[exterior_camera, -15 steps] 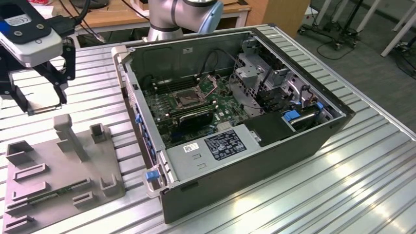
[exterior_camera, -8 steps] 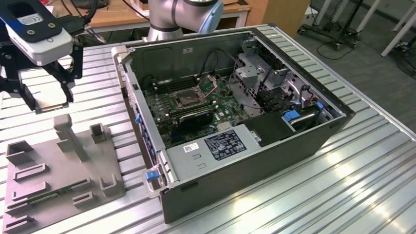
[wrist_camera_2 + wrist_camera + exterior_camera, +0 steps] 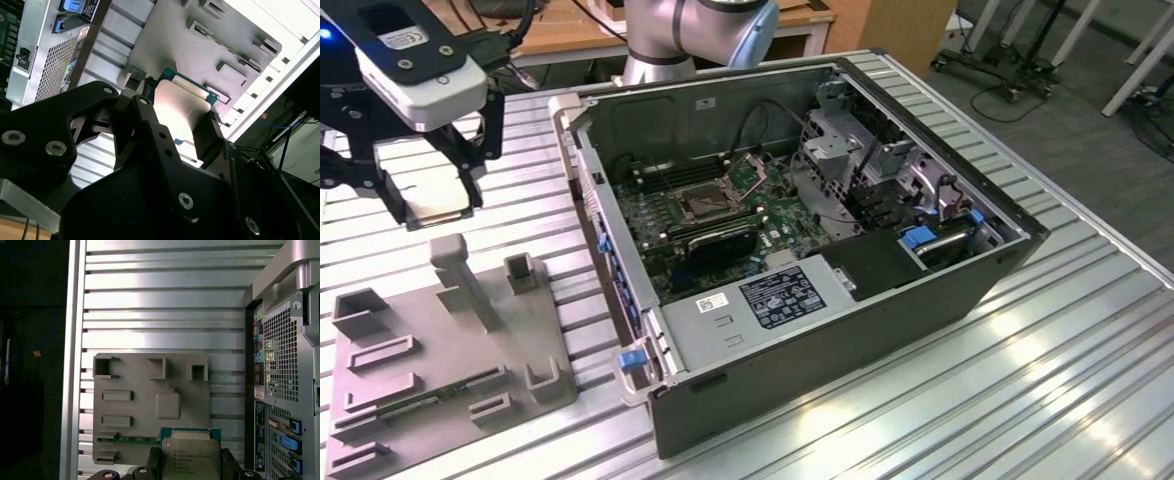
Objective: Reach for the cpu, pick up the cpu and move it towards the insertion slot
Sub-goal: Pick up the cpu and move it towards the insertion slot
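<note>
i am pinching the cpu (image 3: 182,100) by its opposite edges between the two fingers of my gripper (image 3: 438,205), its pale face showing in both wrist views. i am holding it in the air above the grey plastic holder (image 3: 440,350), which is lying on the ribbed metal worktop (image 3: 1067,380) beside the open computer case (image 3: 854,300). the insertion slot (image 3: 700,205) is sitting on the board inside that case, well apart from the cpu, toward the exterior view's right.
</note>
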Controlling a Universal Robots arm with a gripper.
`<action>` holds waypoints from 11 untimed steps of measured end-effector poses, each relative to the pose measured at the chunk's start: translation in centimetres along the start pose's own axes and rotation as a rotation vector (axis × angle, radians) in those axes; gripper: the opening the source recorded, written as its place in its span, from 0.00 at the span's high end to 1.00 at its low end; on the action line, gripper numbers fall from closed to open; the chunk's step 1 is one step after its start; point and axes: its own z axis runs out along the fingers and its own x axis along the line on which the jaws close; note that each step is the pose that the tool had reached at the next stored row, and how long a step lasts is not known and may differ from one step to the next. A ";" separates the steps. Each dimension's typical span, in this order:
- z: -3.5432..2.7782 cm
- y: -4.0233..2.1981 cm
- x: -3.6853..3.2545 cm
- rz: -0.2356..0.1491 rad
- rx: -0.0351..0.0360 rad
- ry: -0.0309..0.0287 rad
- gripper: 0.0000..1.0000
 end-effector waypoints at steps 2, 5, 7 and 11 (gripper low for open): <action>0.00 0.00 -0.26 0.000 0.0000 0.0001 0.45; -0.01 -0.01 -0.65 0.000 0.0000 0.0002 0.45; 0.00 -0.01 -0.92 0.000 -0.0001 0.0002 0.45; -0.01 -0.02 -1.41 0.000 0.0000 0.0004 0.45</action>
